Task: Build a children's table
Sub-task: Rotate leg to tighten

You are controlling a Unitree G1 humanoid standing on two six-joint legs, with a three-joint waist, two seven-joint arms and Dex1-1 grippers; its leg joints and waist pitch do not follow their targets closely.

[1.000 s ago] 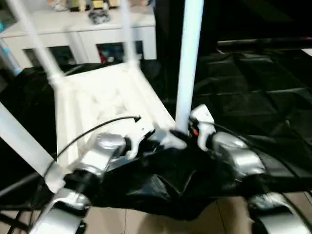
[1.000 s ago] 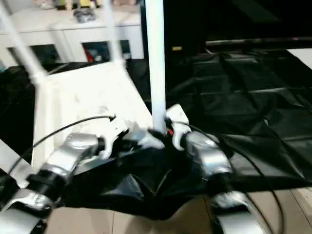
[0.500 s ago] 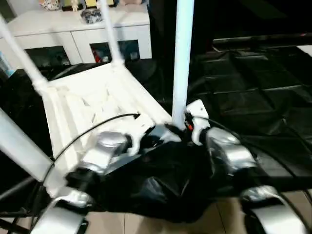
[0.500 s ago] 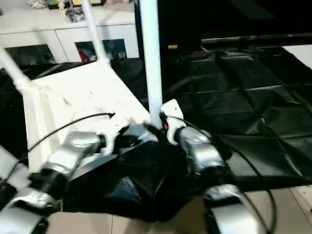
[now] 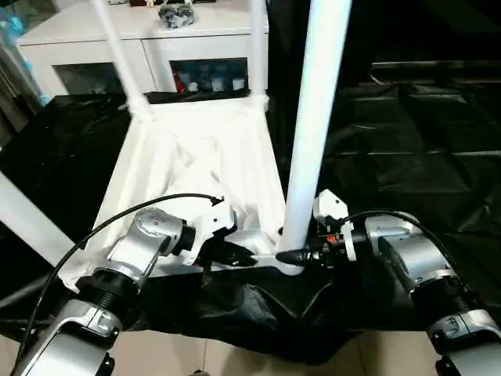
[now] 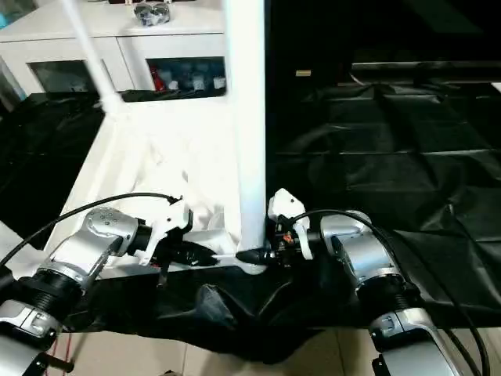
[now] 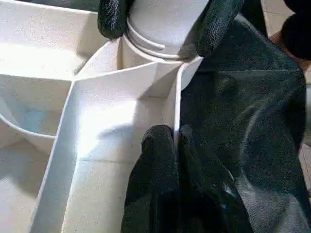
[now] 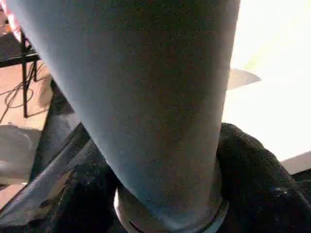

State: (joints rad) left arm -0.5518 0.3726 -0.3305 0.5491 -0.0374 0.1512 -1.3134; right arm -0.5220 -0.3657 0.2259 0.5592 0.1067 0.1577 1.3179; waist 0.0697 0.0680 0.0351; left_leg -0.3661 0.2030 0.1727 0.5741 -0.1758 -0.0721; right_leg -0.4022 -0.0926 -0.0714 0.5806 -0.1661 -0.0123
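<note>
The children's table top lies upside down on the black cloth, ribbed underside up. All four white legs stand in its corner sockets: far left, far right, near left and the thick near right leg. My left gripper is shut on the top's thin near rim, just left of that corner socket. My right gripper is shut on the near right leg at its base, one black finger on each side. The leg rises close in front of the right wrist camera.
The black-draped work table stretches to the right and back. A white glass-door cabinet stands behind it with small objects on top. The table's near edge drops to tiled floor. Black cables loop over both forearms.
The head camera has shifted, so the whole scene sits differently in the picture. Both grippers keep the same hold on the rim and the leg base.
</note>
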